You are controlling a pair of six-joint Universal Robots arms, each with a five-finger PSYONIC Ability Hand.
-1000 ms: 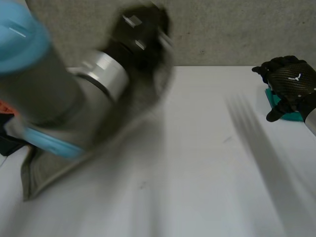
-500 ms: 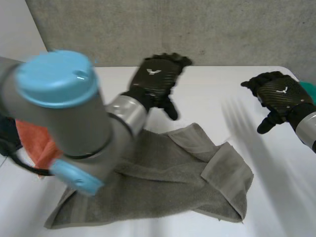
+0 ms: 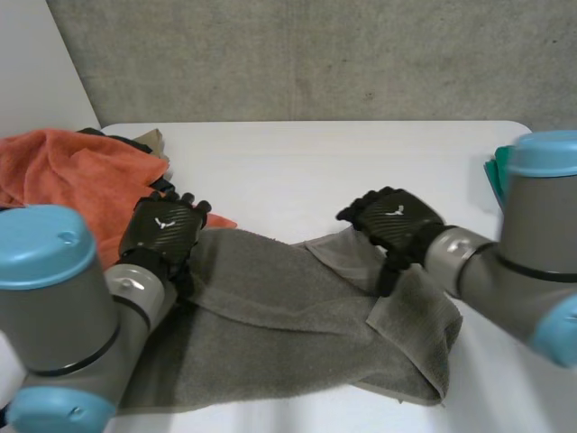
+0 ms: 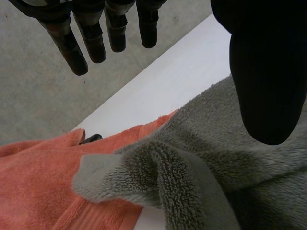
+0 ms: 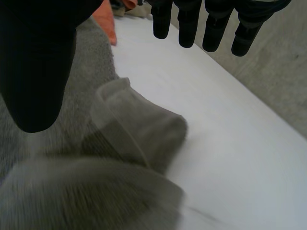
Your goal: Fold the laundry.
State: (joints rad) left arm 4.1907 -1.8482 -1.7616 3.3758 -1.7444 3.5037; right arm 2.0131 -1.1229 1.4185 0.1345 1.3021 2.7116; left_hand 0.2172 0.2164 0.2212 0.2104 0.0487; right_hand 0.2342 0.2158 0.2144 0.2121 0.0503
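Grey towel (image 3: 288,334) lies crumpled on the white counter (image 3: 297,162), near the front and roughly centred. It is not flat: ridges run across it, and its right end is doubled over into a flap.

Left hand (image 3: 164,232) is at the towel's left far edge, right where it meets the orange cloth (image 3: 72,176). In the left wrist view the fingers (image 4: 79,52) are straight and spread, with the thumb (image 4: 266,81) well apart from them, so the hand is open and gripping nothing. Below the palm a bunched corner of towel (image 4: 201,158) lies over the orange cloth (image 4: 33,182). Can't tell if the hand touches the fabric.

Right hand (image 3: 392,221) is at the towel's right far side, over the folded flap. In the right wrist view the fingers (image 5: 187,26) are straight and the thumb (image 5: 36,72) is held apart, so this hand is open too, with nothing pinched. A rolled fold of towel (image 5: 139,129) sits under the palm, with bare counter (image 5: 230,143) beside it. Contact is unclear here as well.

The orange cloth is heaped at the counter's left side, and the towel's left edge overlaps its near edge. A teal thing (image 3: 494,170) sits at the right edge, partly hidden behind the right arm.
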